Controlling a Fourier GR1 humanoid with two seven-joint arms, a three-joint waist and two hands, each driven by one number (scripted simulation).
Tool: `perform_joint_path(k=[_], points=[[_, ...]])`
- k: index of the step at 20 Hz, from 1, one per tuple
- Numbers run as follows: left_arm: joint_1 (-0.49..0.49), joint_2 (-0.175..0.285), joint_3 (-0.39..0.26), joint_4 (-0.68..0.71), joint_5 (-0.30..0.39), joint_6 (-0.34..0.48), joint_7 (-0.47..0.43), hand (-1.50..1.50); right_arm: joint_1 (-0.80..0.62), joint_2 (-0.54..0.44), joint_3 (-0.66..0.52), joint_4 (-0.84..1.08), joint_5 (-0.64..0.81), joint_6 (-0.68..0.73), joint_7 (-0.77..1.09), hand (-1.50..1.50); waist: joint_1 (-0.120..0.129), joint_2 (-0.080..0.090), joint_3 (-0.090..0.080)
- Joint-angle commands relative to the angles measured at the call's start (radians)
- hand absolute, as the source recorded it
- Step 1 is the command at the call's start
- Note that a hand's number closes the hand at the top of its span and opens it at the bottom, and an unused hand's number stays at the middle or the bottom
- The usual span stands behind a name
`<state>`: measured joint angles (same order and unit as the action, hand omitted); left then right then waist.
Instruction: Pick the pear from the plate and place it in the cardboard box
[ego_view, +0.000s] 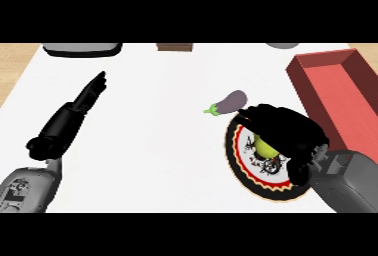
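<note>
A yellow-green pear (264, 146) lies on a round plate (248, 172) with a black, red and white patterned rim at the right of the white counter. My right hand (289, 129) arches over the pear with curled fingers, hiding most of it; I cannot tell whether the fingers touch the fruit. The reddish-brown open box (341, 92) stands just right of the plate, along the counter's right side. My left hand (90, 94) rests at the left with fingers straight, holding nothing.
A purple eggplant (231, 101) with a green stem lies just above and left of the plate. A grey appliance (81, 49), a small brown block (175, 47) and a grey object (283, 45) sit along the far edge.
</note>
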<state>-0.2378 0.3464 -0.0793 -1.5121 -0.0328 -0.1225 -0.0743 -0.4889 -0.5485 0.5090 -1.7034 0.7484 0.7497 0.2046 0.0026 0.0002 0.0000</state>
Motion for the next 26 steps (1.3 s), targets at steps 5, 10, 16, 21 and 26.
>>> perform_joint_path(k=[5, 10, 16, 21, 26], points=[[0.031, -0.007, 0.043, -0.024, -0.021, -0.046, -0.012, 0.00, 0.011, 0.061, 0.008, 0.101, 0.168, -0.015, -0.060, -1.50, 0.002, 0.000, 0.000], [-0.018, -0.028, 0.066, 0.037, -0.044, -0.056, -0.027, 0.00, 0.014, 0.083, -0.017, 0.218, 0.249, -0.122, -0.162, -1.50, -0.001, 0.001, 0.000], [-0.009, -0.037, 0.085, -0.029, -0.041, -0.092, 0.035, 0.00, 0.025, 0.131, -0.048, 0.233, 0.286, -0.054, -0.198, -1.50, 0.000, 0.000, 0.000], [-0.003, -0.068, 0.083, 0.019, -0.067, -0.093, -0.026, 0.00, 0.051, 0.144, -0.042, 0.332, 0.374, -0.154, -0.251, -1.50, -0.001, 0.001, 0.000], [0.045, -0.103, 0.063, -0.043, -0.109, -0.071, -0.024, 0.00, 0.033, 0.160, -0.077, 0.415, 0.446, -0.222, -0.275, -1.50, 0.002, 0.001, 0.000]])
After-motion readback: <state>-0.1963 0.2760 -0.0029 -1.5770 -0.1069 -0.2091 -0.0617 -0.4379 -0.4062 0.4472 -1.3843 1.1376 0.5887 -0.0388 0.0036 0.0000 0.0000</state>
